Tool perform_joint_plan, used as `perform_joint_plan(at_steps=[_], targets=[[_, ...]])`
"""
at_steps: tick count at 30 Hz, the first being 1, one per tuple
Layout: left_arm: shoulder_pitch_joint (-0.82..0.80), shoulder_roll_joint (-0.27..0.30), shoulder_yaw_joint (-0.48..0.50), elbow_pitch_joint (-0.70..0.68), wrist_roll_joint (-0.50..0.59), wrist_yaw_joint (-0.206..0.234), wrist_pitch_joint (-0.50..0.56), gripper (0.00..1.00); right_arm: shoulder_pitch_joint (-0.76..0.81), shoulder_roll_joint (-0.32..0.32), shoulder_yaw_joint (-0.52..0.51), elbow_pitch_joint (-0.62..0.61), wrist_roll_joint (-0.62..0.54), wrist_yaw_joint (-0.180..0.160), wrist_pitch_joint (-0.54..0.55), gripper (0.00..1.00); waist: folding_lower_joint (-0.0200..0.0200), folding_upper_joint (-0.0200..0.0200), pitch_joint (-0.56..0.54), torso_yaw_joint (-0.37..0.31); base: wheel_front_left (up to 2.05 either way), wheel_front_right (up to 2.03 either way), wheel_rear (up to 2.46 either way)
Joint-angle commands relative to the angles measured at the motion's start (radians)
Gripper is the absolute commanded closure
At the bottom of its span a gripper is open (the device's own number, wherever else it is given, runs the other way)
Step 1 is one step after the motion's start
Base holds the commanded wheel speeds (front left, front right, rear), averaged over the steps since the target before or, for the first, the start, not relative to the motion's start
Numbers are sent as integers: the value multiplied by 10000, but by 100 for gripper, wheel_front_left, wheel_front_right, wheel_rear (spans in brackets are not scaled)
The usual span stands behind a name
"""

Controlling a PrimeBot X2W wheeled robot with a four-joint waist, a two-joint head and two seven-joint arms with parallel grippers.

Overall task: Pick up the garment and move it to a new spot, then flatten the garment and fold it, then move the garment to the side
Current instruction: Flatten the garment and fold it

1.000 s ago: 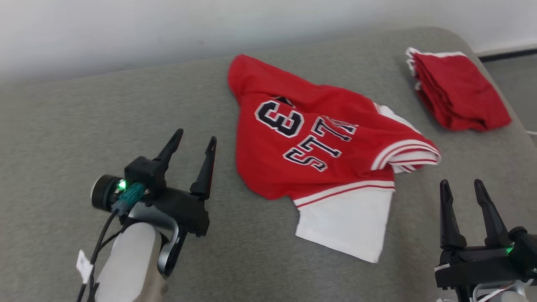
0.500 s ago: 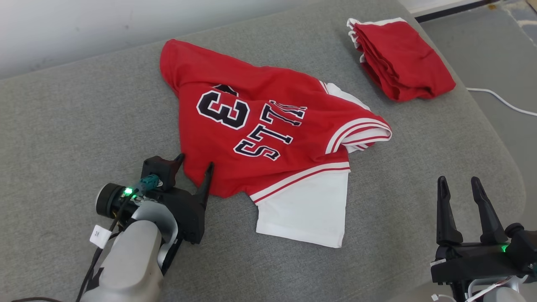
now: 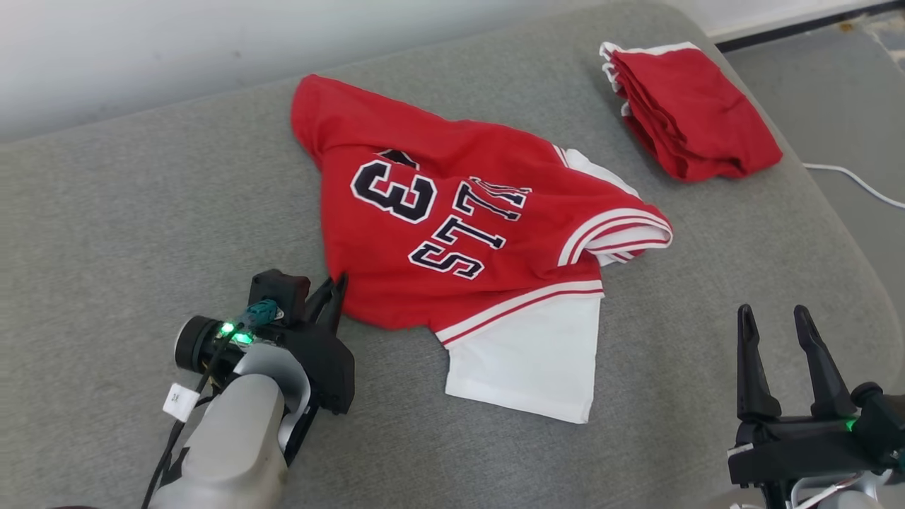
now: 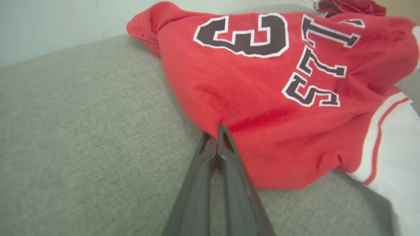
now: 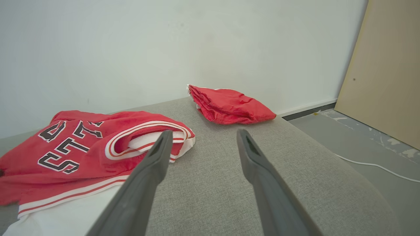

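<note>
The garment (image 3: 459, 212) is a red jersey with a black "3" and letters, white-striped trim and a white panel, lying crumpled in the middle of the grey cushion (image 3: 141, 212). My left gripper (image 3: 334, 286) is shut at its lower left edge. In the left wrist view the two fingers meet at the tips (image 4: 215, 131), pinching the red cloth (image 4: 262, 82), which puckers there. My right gripper (image 3: 774, 318) stands open at the lower right, off the cloth. In its wrist view the garment (image 5: 82, 144) lies to the left of the spread right gripper (image 5: 203, 137).
A folded red stack of cloth (image 3: 693, 113) sits at the cushion's far right corner (image 5: 229, 106). Past the cushion's right edge is grey floor with a white cable (image 3: 855, 184). A pale wall runs behind, and a beige panel (image 5: 387, 65) stands at the right.
My left gripper moved down to the garment's lower left edge and closed from open to shut on the cloth. The head camera shifted. The right gripper moved a little.
</note>
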State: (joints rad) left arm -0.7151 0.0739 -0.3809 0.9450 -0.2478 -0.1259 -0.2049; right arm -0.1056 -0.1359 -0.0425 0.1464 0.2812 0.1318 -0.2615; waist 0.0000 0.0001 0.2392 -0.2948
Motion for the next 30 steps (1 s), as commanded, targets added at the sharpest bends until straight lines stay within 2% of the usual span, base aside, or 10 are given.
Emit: perform_joint_plan(at_steps=[1, 9, 18, 27, 30], targets=[[9, 18, 53, -111, -104, 61, -166, 100, 129, -86, -11, 25, -63, -26, -48, 0, 0, -1, -250, 295, 0, 0, 0], [1125, 512, 568, -1546, -321, 554, -579, 100, 553, -249, -181, 111, -73, -26, -48, 0, 0, -1, -853, 1454, 0, 0, 0], [3776, 1293, 1289, -4314, -692, 1414, -519, 100, 901, -349, -383, 224, -85, -26, -49, 0, 0, -1, -1240, 2602, 0, 0, 0], [6052, 1704, 1431, -7547, -735, 2355, 557, 100, 947, -368, -397, 305, -122, -26, -49, 0, 0, -1, -1269, 3066, 0, 0, 0], [6323, 1699, 1338, -8043, -703, 2456, 759, 100, 909, -382, -354, 330, -101, -26, -49, 0, 0, -1, -1257, 3058, 0, 0, 0]])
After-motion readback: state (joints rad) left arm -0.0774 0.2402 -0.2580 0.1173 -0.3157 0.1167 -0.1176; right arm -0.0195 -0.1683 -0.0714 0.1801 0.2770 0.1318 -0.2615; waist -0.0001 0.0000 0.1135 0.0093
